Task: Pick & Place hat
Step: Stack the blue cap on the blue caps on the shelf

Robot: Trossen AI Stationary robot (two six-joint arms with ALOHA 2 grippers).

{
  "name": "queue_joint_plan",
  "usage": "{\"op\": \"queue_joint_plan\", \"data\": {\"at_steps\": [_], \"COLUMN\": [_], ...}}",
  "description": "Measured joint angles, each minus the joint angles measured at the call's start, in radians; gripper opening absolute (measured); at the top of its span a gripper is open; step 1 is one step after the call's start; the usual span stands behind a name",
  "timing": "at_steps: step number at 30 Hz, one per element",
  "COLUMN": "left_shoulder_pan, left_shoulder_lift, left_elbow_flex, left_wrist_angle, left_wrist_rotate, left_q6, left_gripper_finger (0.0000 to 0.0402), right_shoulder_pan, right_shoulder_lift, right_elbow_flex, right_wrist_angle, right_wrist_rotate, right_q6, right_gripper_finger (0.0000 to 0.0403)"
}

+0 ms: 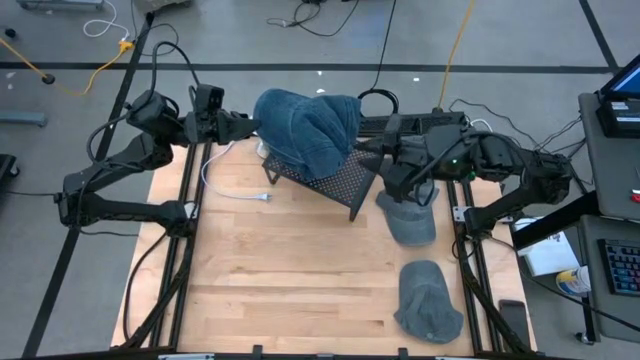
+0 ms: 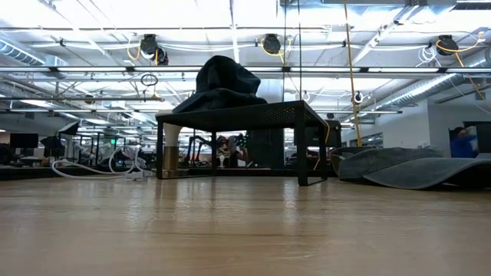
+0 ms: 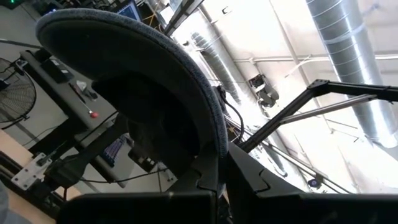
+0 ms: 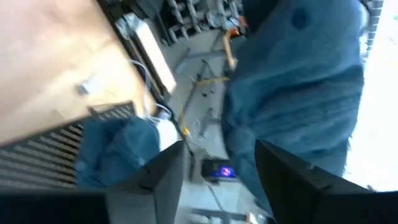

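A pile of blue hats (image 1: pixel 305 125) sits on a black mesh rack (image 1: pixel 335 180) at the table's far middle; the low view shows the hats (image 2: pixel 222 84) as a dark heap on the rack top (image 2: pixel 230 115). My left gripper (image 1: pixel 246 127) is high above the pile's left side, shut on a hat brim (image 3: pixel 155 68). My right gripper (image 1: pixel 366 150) is open high above the pile's right side. In its wrist view the open fingers (image 4: pixel 217 165) stand in front of a blue hat (image 4: pixel 298 74), with another blue hat (image 4: pixel 118 155) on the mesh. My left gripper pinches the curved brim of a blue hat at its edge (image 3: pixel 214 146) between its two fingers. It comes at the brim from the table's left, slanting upward. The brim arches up and away from the fingers, and the hat's crown is up in the air, well above the rack.
Two grey hats lie flat on the wood at the table's right side, one beside the rack (image 1: pixel 408 220) and one nearer the front edge (image 1: pixel 430 300). A white cable (image 1: pixel 235 190) lies left of the rack. Bare wood (image 1: pixel 280 280) spreads across the near left.
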State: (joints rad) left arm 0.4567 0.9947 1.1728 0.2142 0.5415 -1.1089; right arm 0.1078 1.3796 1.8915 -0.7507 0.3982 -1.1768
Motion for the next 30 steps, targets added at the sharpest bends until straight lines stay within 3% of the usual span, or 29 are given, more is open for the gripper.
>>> {"op": "queue_joint_plan", "data": {"at_steps": [9,16,30], "left_shoulder_pan": [0.0,-0.001,-0.008], "left_shoulder_lift": [0.0,0.0,0.0], "left_elbow_flex": [0.0,0.0,0.0], "left_wrist_angle": [0.0,0.019,0.027], "left_wrist_rotate": [0.0,-0.011,0.009], "left_q6": [0.0,-0.003,-0.021], "left_gripper_finger": [0.0008,0.0008,0.0008], "right_shoulder_pan": [0.011,0.011,0.003], "right_shoulder_lift": [0.013,0.046,0.079], "right_elbow_flex": [0.0,-0.001,-0.001], "right_wrist_angle": [0.045,0.185,0.246], "right_wrist_rotate": [0.048,0.051,0.13], "right_q6": [-0.075,-0.105,-0.201], "right_gripper_finger": [0.0228,0.0223,0.0213]}}
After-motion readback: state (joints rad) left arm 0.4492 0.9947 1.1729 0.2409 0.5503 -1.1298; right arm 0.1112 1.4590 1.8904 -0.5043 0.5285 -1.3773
